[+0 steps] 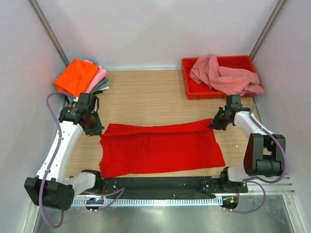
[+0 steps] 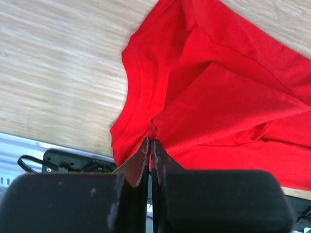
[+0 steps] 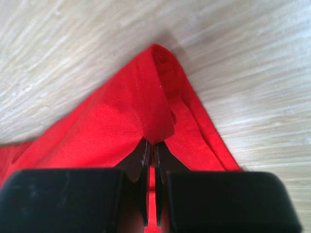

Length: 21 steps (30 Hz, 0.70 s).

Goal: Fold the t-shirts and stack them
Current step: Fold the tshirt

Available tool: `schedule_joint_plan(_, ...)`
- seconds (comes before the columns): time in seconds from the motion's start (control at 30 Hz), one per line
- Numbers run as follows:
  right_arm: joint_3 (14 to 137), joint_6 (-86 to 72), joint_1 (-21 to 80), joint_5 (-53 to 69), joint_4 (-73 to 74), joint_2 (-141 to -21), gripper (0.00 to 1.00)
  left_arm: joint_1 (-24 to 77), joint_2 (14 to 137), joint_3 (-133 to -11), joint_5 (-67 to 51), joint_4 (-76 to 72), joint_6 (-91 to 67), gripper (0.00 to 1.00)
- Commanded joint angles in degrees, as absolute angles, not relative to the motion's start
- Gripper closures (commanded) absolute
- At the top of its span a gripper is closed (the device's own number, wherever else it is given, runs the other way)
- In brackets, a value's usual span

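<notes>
Left tool (image 2: 149, 141) and right tool (image 3: 150, 144), each tight on the red t-shirt's (image 1: 160, 148) far edge.

The red t-shirt (image 1: 160, 148) is soft, matt, finely woven cloth on a pale wood-grain table (image 1: 155, 92); beyond it, a smooth, faintly glossy plastic tray (image 1: 204, 93) holds a crumpled matt pink t-shirt (image 1: 226, 77)

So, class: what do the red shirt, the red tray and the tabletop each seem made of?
The red shirt looks like soft matte cloth: it creases and folds. The red tray is probably rigid plastic: straight moulded rim. The tabletop shows wood grain, possibly laminate.
</notes>
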<state>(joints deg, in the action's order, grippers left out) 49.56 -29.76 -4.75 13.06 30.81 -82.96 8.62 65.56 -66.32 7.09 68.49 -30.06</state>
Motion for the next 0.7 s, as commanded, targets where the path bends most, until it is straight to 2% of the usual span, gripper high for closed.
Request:
schedule_joint_plan(0.0,48.1,-30.3,-5.1,12.9,30.1,-80.2,0.99,8.7,62.1,-65.7,7.6,72.1,-31.6,1.00)
schedule_joint_plan(0.27,45.0,-30.7,-5.1,11.1,31.3,-77.3,0.99,8.7,58.1,-63.4,6.1,75.5,-33.9,0.98)
schedule_joint_plan(0.67,42.8,-32.0,-5.2,7.3,36.8,-65.9,0.99,9.4,54.8,-61.0,6.9,76.1,-35.2,0.97)
